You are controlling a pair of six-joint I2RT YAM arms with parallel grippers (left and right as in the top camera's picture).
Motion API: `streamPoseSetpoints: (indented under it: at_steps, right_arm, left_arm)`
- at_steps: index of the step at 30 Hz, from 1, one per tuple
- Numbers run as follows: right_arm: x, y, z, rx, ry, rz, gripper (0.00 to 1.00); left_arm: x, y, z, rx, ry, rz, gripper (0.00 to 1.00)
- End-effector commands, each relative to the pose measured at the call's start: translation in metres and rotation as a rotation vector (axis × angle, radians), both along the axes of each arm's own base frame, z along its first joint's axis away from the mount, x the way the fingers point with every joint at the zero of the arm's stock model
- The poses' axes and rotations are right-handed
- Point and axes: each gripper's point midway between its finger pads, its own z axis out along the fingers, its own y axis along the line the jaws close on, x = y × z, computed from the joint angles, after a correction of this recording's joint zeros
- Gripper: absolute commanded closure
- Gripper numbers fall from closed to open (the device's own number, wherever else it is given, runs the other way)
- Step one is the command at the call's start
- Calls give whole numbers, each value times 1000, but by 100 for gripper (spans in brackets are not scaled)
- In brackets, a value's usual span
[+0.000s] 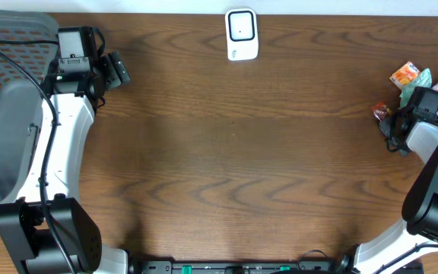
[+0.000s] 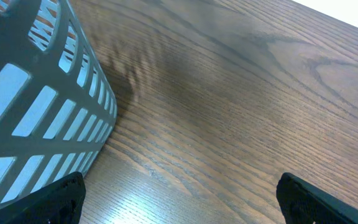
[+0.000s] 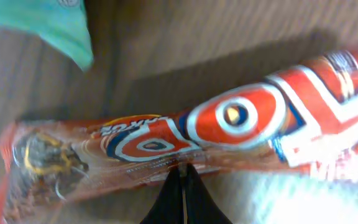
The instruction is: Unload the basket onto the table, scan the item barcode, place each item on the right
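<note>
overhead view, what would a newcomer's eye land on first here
The white barcode scanner stands out at the far middle of the dark wooden table. At the right edge lies a heap of bright snack packets, where the right hand is shut on a shiny red-orange wrapper.

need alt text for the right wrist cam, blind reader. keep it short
The shut pincer meets the lower edge of a long orange-red snack wrapper lying across a wooden table; whether it actually pinches the film is unclear. A corner of a teal packet shows at top left.
</note>
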Motion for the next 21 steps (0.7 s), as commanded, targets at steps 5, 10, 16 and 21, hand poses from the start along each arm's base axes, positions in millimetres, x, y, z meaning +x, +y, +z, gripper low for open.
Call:
streamPoseSetpoints:
  at_steps: [5, 10, 16, 21]
  right_arm:
    - [19, -19, 9, -63, -97, -20, 99]
    - [29, -25, 17, -98, -144, -11, 98]
    - [39, -23, 30, -137, -155, 86, 99]
    - [45, -7, 54, -144, -186, 122, 99]
  left_arm:
    - [0, 3, 0, 2, 1, 16, 2]
    - [0, 3, 0, 2, 1, 16, 2]
    - [0, 3, 0, 2, 1, 16, 2]
    - [0, 3, 0, 2, 1, 16, 2]
